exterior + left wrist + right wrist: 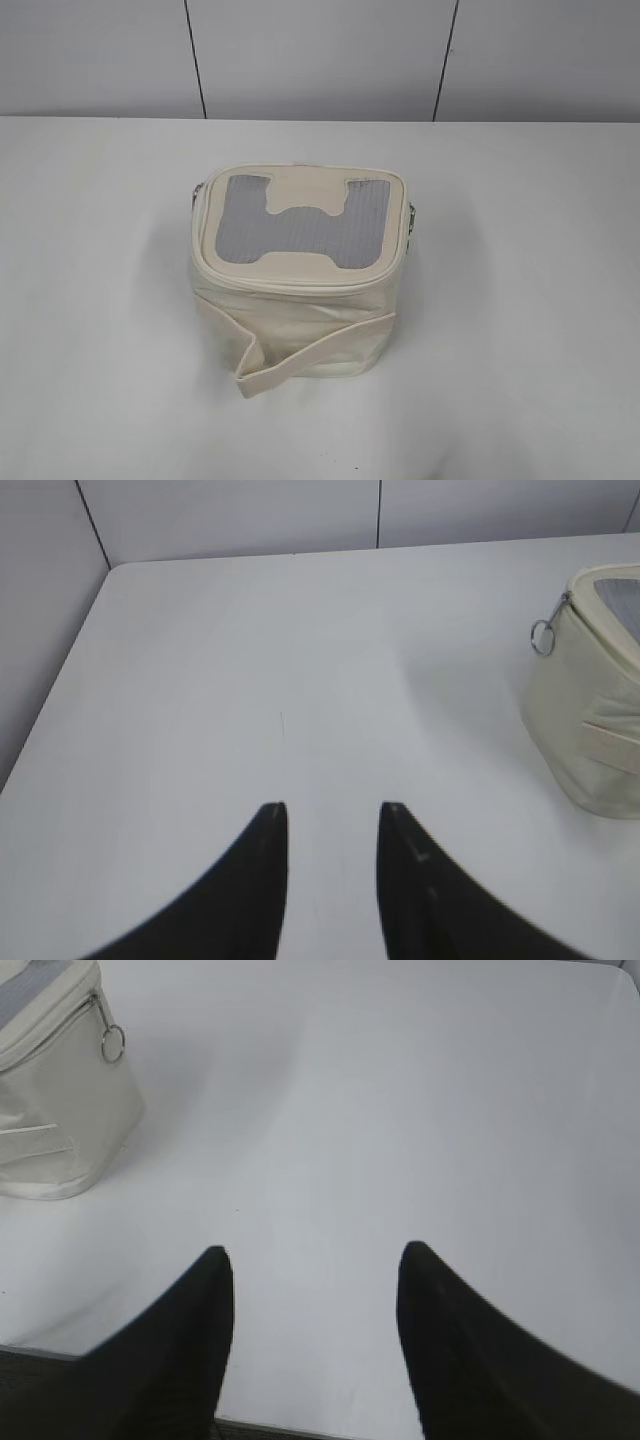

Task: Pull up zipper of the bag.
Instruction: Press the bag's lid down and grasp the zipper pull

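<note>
The cream-white bag (300, 300) stands upright mid-table, with a cream top and a grey mesh H patch (296, 212). Its zipper (300, 283) runs round the lid rim. A silver slider with a ring pull shows at the left end (542, 635) and another at the right end (111, 1042). The bag also shows at the right edge of the left wrist view (590, 700) and at the top left of the right wrist view (55, 1090). My left gripper (332, 810) is open and empty over bare table, left of the bag. My right gripper (315, 1255) is open and empty, right of the bag. Neither shows in the exterior view.
The white table (520, 330) stretches around the bag. A grey panelled wall (320, 55) stands behind it. The table's left edge (60, 680) meets the wall. The table's near edge (300, 1428) lies under my right gripper. The cream strap (300, 355) hangs down the bag's front.
</note>
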### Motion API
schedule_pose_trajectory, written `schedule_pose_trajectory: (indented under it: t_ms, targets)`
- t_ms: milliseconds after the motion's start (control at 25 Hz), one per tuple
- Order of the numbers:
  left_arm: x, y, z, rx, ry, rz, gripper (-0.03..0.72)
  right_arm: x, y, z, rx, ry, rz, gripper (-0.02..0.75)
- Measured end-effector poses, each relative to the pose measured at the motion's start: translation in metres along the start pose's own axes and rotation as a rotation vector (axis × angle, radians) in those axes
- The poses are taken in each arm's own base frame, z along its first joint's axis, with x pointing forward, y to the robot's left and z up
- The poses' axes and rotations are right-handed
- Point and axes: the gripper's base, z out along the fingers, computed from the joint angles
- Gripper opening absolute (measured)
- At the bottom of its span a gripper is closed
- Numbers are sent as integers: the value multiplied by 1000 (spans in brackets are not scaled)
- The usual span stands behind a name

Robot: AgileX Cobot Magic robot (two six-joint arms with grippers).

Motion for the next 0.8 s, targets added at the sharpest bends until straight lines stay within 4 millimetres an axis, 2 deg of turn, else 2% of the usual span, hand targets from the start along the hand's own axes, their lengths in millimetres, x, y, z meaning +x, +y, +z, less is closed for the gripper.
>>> schedule_pose_trajectory:
  t_ms: [800]
  targets:
    - [0, 0, 0, 0, 0, 0, 238, 0, 3, 0, -28, -3, 17, 424]
